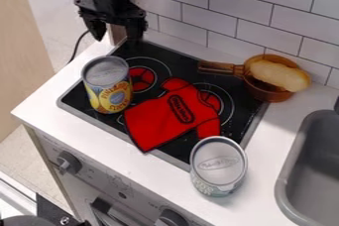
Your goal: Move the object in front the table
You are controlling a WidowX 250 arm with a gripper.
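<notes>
The gripper (117, 30) hangs at the upper left, above the back left corner of the stove, with its two fingers spread and nothing between them. Below it, a yellow and blue can (108, 85) stands upright on the stove's left side. A red shirt-shaped cloth (173, 116) lies flat across the middle of the black stovetop (99, 117), its lower corner over the front edge. Another can (218, 166), silver-topped with a pale label, stands upright at the counter's front, right of the cloth's lower end.
An orange-brown pan (270, 92) holding a bread loaf (279, 75) sits at the back right, its handle pointing left. A grey sink (317, 165) lies at the right, and a white tiled wall (225, 9) runs behind.
</notes>
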